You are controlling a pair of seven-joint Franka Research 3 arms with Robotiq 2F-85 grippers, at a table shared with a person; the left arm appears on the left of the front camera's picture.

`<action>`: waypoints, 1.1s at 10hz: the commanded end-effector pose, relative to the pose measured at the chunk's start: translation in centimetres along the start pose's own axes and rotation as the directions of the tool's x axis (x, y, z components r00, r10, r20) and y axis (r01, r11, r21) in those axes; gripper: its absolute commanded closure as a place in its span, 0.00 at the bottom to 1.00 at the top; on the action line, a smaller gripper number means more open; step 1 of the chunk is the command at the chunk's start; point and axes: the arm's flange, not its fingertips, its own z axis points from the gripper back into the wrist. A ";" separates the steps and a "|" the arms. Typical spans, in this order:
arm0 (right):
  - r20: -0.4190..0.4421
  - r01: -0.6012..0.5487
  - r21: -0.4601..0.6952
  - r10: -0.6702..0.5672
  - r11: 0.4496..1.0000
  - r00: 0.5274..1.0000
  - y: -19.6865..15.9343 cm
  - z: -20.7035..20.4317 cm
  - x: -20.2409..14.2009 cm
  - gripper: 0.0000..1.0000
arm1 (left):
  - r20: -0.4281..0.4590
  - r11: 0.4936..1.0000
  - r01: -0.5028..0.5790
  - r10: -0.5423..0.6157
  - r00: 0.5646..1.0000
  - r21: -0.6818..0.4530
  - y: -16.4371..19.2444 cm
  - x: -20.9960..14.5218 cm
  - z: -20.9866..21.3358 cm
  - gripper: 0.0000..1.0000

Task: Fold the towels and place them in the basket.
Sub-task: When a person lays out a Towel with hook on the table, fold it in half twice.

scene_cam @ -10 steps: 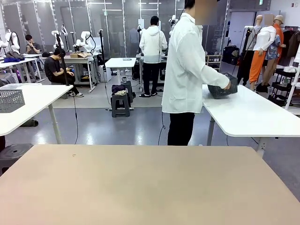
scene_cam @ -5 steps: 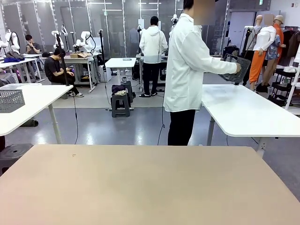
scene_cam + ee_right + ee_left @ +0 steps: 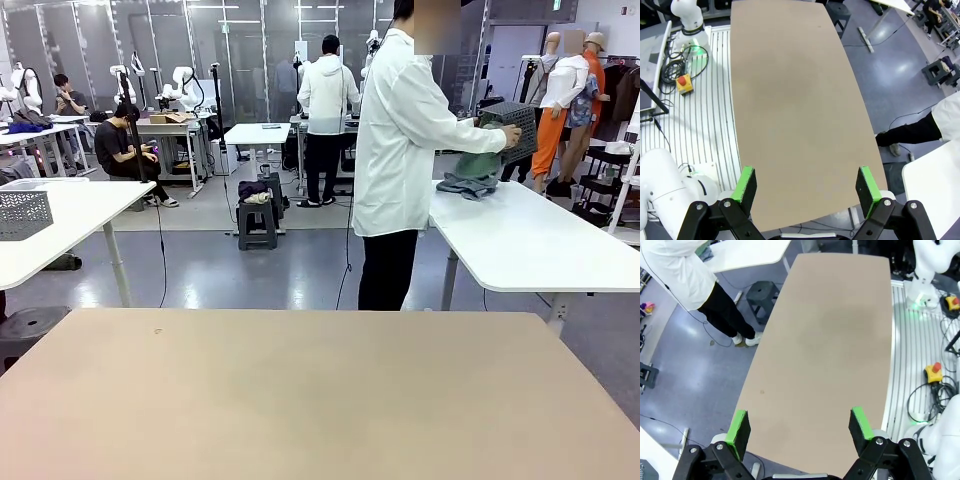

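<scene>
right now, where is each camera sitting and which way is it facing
Front: fixed on the robot's side of the tan table, facing across it to the person, who holds the basket tilted over heaped towels on a white table.
Left wrist: high over the table, looking down; the open left gripper rises from the bottom edge.
Right wrist: also high, looking down, with the open right gripper.
Shared: both wrist views catch the tan tabletop and the person's legs.

The front camera sits low at the near edge of the table [image 3: 300, 400], facing the person [image 3: 400, 150] beyond, while the wrist cameras look down from high, past left gripper [image 3: 798, 415] and right gripper [image 3: 806, 173], onto that same tabletop.
</scene>
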 end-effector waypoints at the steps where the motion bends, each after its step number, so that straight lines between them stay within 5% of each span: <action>1: 0.003 -0.007 0.000 0.007 1.000 1.000 0.1 -0.1 0.1 0.00 | 0.012 1.000 0.008 -0.008 1.000 0.004 0.1 0.2 -0.3 0.00; 11: 0.003 -0.007 0.000 0.007 1.000 1.000 0.1 -0.1 0.1 0.00 | 0.012 1.000 0.008 -0.008 1.000 0.004 0.1 0.2 -0.3 0.00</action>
